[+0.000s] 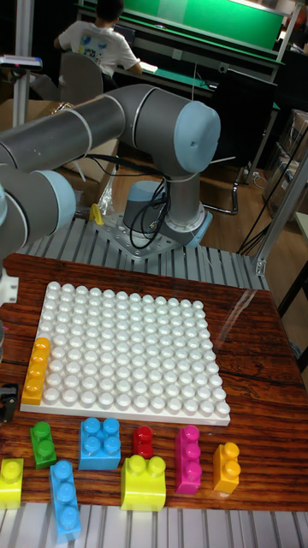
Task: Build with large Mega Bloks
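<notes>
At the centre of the frame sits my white studded baseplate [128, 351] on the wooden table [257, 385], and one orange block [36, 370] is already pressed along its left edge, near the lower corner. That is all the building so far, so I judge we are early: one piece down, the next pick to come. My arm [103, 128] sweeps across the top of the frame and runs off the left side, and here is the catch: only a dark sliver at the far left edge, low down, might be my pincer, so I cannot tell whether it is open, closed or carrying anything. Along the bottom of the frame the loose supply waits in a row: yellow small block [11, 482] at the far left, green block [42, 443], long blue block [65, 500], big square blue block [101, 443], red block [144, 441], chunky yellow block [143, 482], pink block [188, 460], and the orange upright block [227, 467] at the right end. No bins or trays anywhere; nothing is held in a container, the blocks simply stand on the wood. Next move, as I read it: come down over one loose block, close squarely on its sides, lift, then line its underside up with the studs and press straight down. The blocks stand close together, so neighbours could get nudged.
</notes>
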You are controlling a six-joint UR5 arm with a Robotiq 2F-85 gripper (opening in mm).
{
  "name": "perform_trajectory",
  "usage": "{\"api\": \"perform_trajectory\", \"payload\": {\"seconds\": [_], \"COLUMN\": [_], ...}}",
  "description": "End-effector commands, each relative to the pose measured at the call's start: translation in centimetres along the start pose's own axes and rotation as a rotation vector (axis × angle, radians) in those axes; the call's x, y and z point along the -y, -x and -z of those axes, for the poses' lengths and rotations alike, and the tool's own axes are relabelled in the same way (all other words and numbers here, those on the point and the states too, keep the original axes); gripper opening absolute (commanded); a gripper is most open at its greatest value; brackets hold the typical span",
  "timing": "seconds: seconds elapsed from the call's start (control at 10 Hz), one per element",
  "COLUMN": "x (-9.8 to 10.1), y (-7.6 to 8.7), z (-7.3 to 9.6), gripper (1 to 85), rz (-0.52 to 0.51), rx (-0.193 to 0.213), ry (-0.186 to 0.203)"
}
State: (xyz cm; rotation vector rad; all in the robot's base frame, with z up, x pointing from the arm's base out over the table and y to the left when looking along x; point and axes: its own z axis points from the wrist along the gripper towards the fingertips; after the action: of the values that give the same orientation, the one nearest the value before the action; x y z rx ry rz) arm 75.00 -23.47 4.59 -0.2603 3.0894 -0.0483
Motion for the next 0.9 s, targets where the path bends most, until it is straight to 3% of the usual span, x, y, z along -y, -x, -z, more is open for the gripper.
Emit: {"api": "perform_trajectory", "payload": {"seconds": [0.0,0.5,0.8], "x": [-0.7,-3.3,-5.6], "y": [-1.3,-4.3,-5.5], "z": [2.7,6.2,7.5], "gripper": [14.7,11.3,11.3], "rz": [-0.033,-0.054,-0.082], "rx": [-0.009,-0.034,-0.021], "ry": [0.002,0.027,0.039]}}
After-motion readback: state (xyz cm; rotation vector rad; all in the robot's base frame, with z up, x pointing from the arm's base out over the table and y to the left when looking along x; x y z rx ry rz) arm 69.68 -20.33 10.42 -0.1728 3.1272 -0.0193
